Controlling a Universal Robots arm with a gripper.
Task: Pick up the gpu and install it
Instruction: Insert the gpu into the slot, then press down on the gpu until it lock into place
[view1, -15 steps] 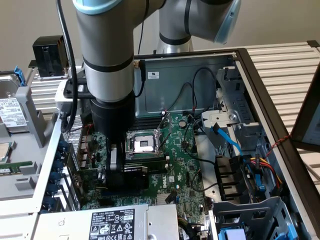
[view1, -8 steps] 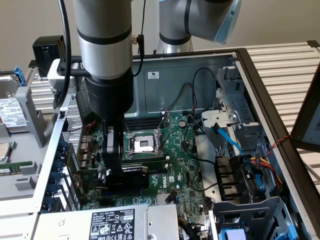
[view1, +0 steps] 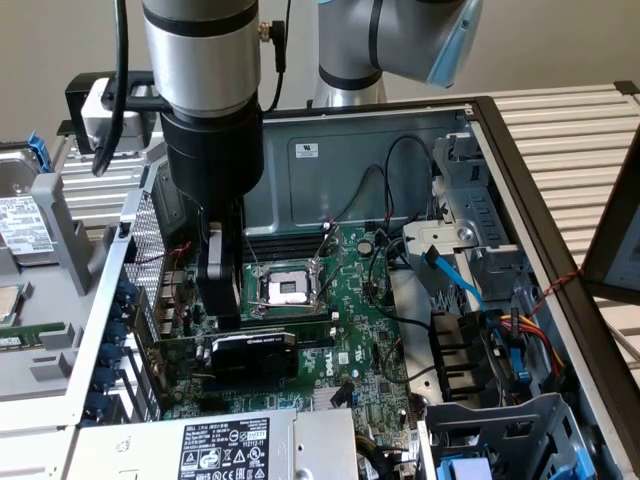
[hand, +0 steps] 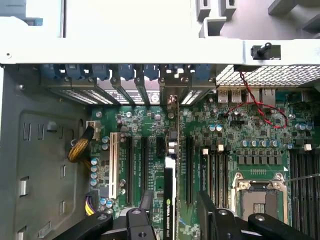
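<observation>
Inside open grey metal computer case: small black-shrouded gpu already standing edge-on among green motherboard slots; black end effector spread wide astride it, gripping nothing.

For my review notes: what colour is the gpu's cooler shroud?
Black, on the gpu standing on the motherboard; clearest in the exterior view.

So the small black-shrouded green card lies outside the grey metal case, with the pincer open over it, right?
No: the exterior view shows the small black-shrouded green card standing on the green motherboard inside the grey metal case. The pincer is open over it.
</observation>
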